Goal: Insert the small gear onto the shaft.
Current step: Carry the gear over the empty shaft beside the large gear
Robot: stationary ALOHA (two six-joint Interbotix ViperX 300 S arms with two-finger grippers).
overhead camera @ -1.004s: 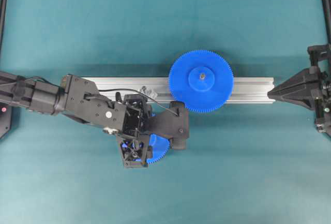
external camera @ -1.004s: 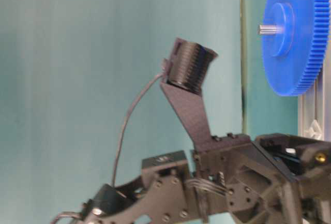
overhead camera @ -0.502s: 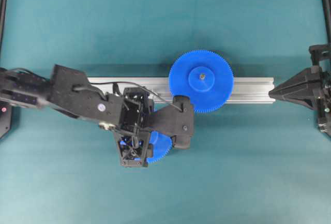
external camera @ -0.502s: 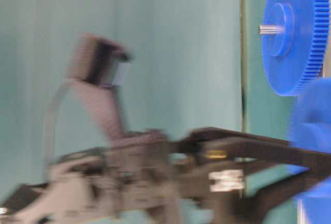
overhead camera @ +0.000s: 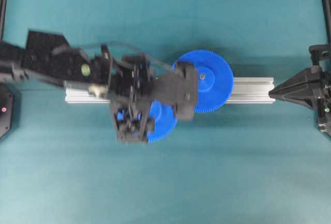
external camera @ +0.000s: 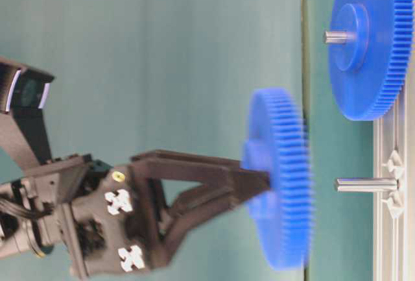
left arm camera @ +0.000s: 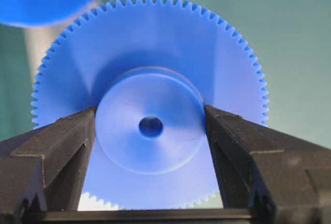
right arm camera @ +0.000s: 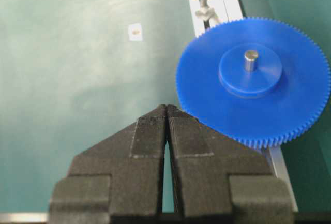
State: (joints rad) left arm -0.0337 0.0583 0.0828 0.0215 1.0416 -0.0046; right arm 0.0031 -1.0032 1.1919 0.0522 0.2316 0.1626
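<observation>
Two left claw (left arm camera: 150, 131) fingers (left arm camera: 57, 146) clamping small gear (left arm camera: 150, 125) hub, shaft (external camera: 365, 184) apart

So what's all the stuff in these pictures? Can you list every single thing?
small gear: one, blue, held by its round hub between the left gripper's fingers, off the table.
big gear: one, blue, sitting on the rail with a grey pin tip in its middle.
shaft: one, silvery, sticking out of the rail, bare, just beyond the small gear.
rail: one, silver metal, lying across the middle of the table.
white tag: one, small with a dark dot, on the cloth.
table cloth: one, teal, under everything.
left gripper: one, black, clamped on the small gear.
right gripper: one, black, shut and empty, beside the big gear.
</observation>
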